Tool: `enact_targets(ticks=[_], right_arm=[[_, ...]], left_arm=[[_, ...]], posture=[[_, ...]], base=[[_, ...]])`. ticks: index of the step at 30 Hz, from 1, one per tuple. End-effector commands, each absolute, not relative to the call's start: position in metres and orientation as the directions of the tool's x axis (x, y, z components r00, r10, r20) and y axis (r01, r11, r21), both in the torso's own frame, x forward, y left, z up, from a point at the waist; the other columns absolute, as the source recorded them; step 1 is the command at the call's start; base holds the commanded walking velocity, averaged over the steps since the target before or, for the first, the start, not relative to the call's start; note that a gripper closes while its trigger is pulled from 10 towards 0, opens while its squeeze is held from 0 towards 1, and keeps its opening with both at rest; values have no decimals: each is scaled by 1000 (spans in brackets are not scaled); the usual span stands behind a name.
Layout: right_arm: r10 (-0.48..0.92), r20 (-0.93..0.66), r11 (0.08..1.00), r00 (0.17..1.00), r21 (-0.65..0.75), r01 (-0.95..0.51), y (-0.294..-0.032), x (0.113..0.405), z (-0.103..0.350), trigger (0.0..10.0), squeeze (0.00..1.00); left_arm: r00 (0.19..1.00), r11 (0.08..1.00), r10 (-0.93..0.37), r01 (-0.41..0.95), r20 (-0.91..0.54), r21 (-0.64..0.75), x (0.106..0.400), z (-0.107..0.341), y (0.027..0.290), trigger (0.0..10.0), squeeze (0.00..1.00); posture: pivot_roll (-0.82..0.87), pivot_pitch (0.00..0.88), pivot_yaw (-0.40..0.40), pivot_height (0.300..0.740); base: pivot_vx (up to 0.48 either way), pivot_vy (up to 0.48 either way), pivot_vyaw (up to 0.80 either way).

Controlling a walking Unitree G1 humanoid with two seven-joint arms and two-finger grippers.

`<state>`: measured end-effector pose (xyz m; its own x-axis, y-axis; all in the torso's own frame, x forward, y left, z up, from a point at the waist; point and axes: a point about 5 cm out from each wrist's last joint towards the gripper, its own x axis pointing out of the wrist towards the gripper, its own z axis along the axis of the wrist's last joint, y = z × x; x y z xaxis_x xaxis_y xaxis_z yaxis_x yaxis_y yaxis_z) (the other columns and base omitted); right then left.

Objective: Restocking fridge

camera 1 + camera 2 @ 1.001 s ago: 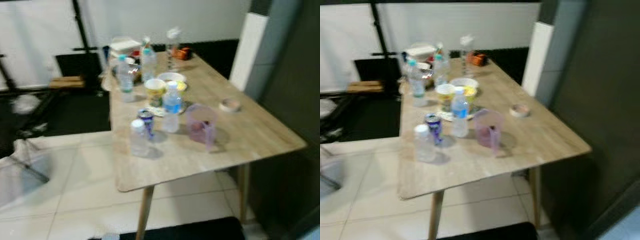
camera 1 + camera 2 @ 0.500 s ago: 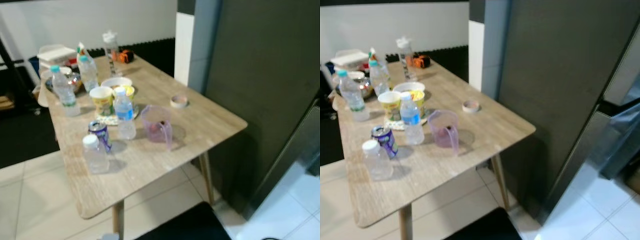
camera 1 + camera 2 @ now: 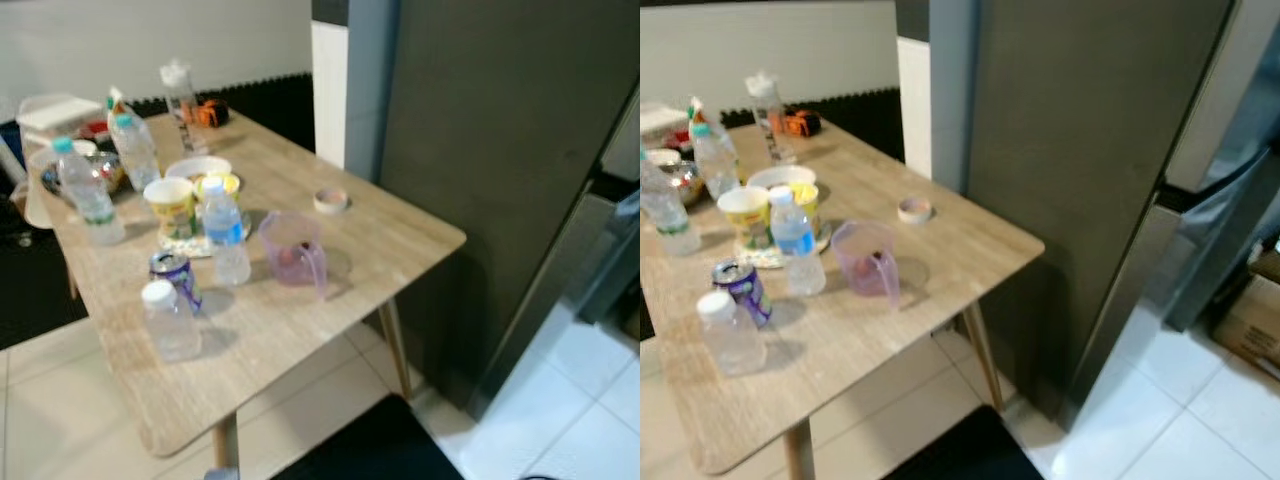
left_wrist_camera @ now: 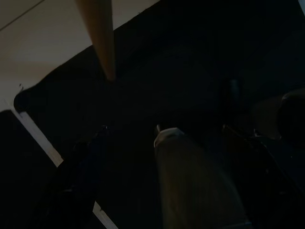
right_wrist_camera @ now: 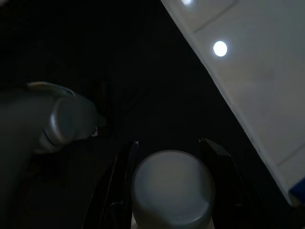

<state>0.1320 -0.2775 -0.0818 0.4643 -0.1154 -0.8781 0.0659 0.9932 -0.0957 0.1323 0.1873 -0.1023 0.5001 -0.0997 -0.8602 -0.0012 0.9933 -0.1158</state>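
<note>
Right gripper [image 5: 169, 148] pinched round white-capped bottle [image 5: 171, 188]; left gripper [image 4: 164, 136] clamped on bottle [image 4: 195, 186]. Fridge [image 3: 1090, 180] seen right of frame. Both loads best kept upright during approach

I'm swinging my head to the right, so the desk [image 3: 300, 330] with its bottles is sliding toward my left side. The dark fridge [image 3: 1080, 150] is now taking up way more of what I'm seeing, and white floor tiles [image 3: 1180, 420] are coming in beside it.
</note>
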Motion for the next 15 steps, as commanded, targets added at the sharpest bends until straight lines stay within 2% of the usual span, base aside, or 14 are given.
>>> enact_targets(ticks=[1,15], right_arm=[[-119,-872,993,475,-102,62,-279,134,-80,10000,0],[-107,-876,994,470,-101,38,-277,133,-81,10000,0]], left_arm=[[476,993,-108,11,-873,-117,127,-104,188,10000,0],[469,992,-121,26,-875,-123,125,-105,186,10000,0]], posture=[[-87,7,-2,740],[-84,0,0,740]], base=[[0,-439,0],[0,-442,0]])
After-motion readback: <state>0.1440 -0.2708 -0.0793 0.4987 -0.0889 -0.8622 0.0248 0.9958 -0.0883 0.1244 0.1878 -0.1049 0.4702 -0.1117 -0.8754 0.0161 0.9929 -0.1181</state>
